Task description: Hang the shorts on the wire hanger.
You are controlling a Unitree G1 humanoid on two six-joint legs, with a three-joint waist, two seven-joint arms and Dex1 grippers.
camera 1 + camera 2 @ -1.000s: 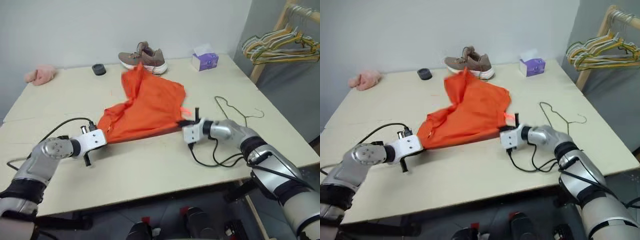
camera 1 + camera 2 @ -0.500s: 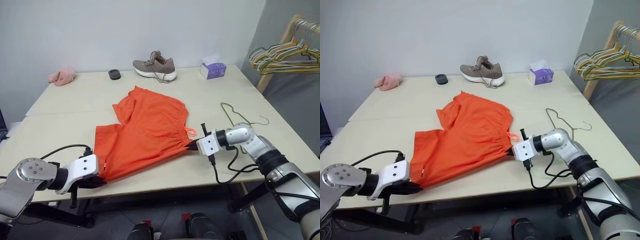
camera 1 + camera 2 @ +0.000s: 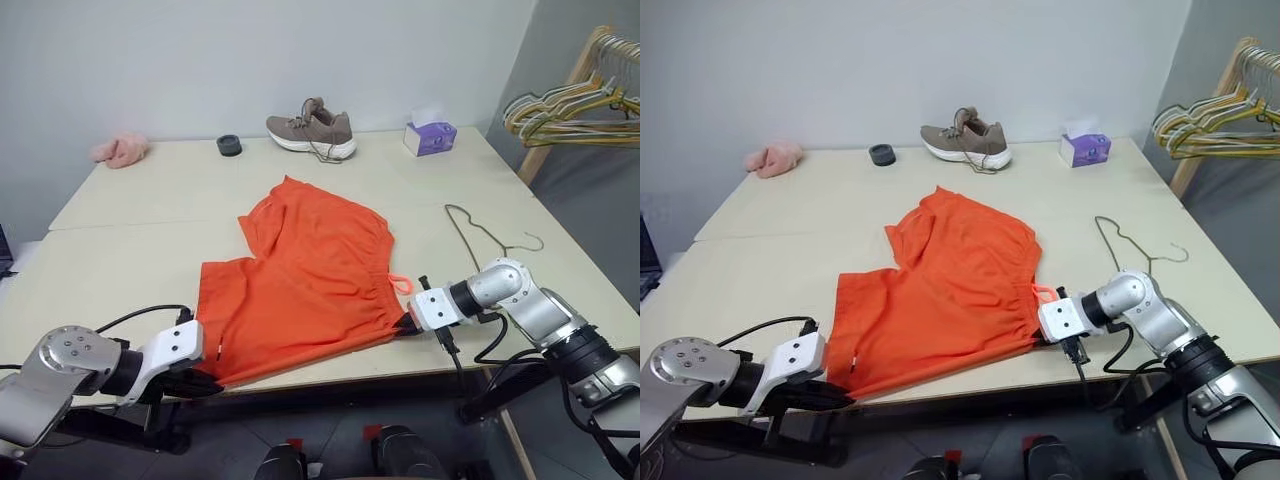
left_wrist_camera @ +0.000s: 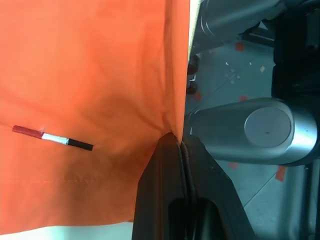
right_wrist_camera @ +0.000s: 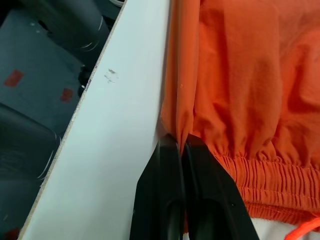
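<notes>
The orange shorts point(image 3: 312, 280) lie spread flat on the table point(image 3: 140, 230), reaching its near edge. My left gripper point(image 3: 208, 379) is shut on the near-left corner of the shorts at the table's edge; in the left wrist view its fingers point(image 4: 172, 150) pinch the orange fabric point(image 4: 90, 75). At the near right, my right gripper point(image 3: 407, 323) is shut on the edge by the gathered waistband point(image 5: 250, 170), beside the drawstring loop point(image 3: 401, 284). The thin wire hanger point(image 3: 463, 238) lies flat on the table to the right of the shorts, apart from both grippers.
At the table's far side sit a brown shoe point(image 3: 311, 128), a purple tissue box point(image 3: 430, 137), a black round object point(image 3: 229, 146) and a pink cloth point(image 3: 120, 150). A bunch of coloured hangers point(image 3: 565, 105) hangs on a wooden rack at the far right.
Both grippers have drawn back toward the table's near edge, dragging the shorts along. The lifted, bunched fabric has settled flat. The camera has also shifted.
</notes>
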